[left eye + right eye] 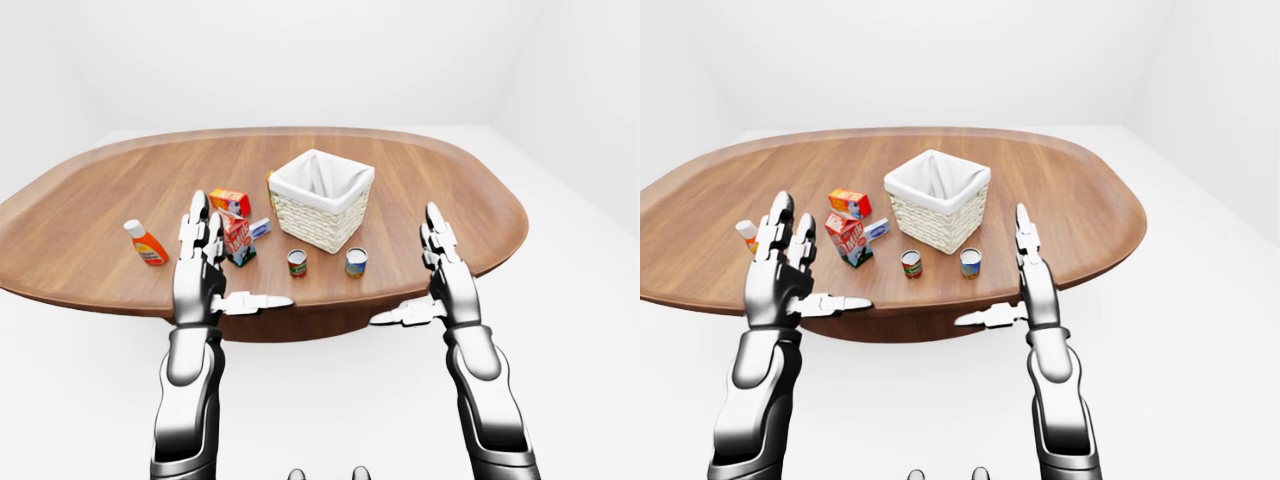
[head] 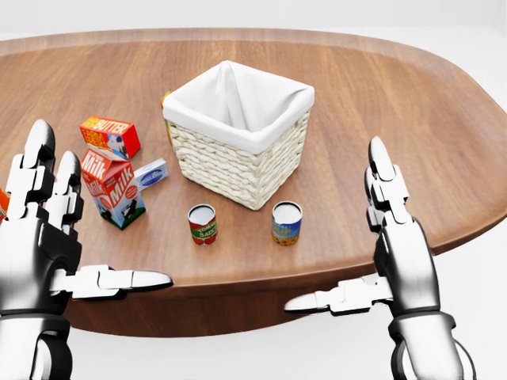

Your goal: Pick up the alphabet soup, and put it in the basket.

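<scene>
1. Across the whole head view stretches the wooden table [image 2: 444,127], an oval top with everything gathered toward its left-centre.
2. Next in size, the wicker basket [image 2: 238,162] with its white cloth lining stands upright near the middle of that view, open at the top and nothing visible inside.
3. Down at the bottom corners, both hands hover at the table's near edge: the left hand [image 2: 43,245] is spread wide, fingers up and thumb pointing right, gripping nothing.
4. And the right hand [image 2: 392,249] mirrors it (fingers straight up, thumb pointing left), wide open too and well apart from every item.
5. Left of the basket, the milk carton [image 2: 109,188] stands upright, just right of the left hand's fingers.
6. Above it lies the butter box [image 2: 109,136], and a small blue-and-white box [image 2: 150,174] sits between carton and basket.
7. Far left in the left-eye view, an orange bottle [image 1: 146,243] lies apart from the rest.
8. Now the target: the alphabet soup [image 2: 202,224], the blue-and-yellow-labelled can, stands upright just below the basket's near corner, not touching it.
9. Beside it on the left stands a second can [image 2: 286,222] with a red label.
</scene>
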You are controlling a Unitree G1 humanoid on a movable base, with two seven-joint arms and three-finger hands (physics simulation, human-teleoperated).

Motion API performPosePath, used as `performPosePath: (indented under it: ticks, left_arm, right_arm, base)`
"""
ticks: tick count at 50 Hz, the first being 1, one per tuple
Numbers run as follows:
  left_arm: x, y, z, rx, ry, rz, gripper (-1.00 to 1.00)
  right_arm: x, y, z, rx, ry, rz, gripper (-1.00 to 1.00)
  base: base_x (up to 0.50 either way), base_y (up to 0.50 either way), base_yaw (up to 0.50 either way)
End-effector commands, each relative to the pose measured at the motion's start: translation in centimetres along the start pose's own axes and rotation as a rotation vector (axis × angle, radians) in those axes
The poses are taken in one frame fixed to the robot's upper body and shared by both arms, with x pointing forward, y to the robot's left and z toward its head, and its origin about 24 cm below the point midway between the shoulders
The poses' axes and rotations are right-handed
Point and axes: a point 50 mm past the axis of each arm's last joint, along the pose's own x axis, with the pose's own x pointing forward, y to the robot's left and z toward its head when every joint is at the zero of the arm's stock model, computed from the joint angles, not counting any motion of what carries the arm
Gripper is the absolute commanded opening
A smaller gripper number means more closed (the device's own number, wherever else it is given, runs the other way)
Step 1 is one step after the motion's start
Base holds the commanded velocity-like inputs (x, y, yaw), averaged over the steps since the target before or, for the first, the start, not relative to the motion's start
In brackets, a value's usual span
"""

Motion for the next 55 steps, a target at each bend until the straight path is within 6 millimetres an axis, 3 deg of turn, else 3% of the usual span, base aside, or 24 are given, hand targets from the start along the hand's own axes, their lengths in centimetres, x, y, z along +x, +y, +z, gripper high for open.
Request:
performPosePath:
  ticks: [1,36,55]
  left_arm:
    - [0.3,0.0,0.6,-0.001,-0.029,0.008,1.00]
    - [0.1,0.3,1.5,-0.020,-0.066,0.009,1.00]
    - [0.1,0.3,1.3,-0.019,-0.058,0.009,1.00]
  right_arm:
    - [0.7,0.2,0.9,-0.045,-0.041,0.024,1.00]
    - [0.5,0.7,1.1,-0.028,-0.047,0.038,1.00]
    - [0.5,0.9,0.5,-0.027,-0.024,0.047,1.00]
  base:
    - [0.30,0.00,0.00]
    - [0.39,-0.05,0.00]
    - [0.13,0.00,0.00]
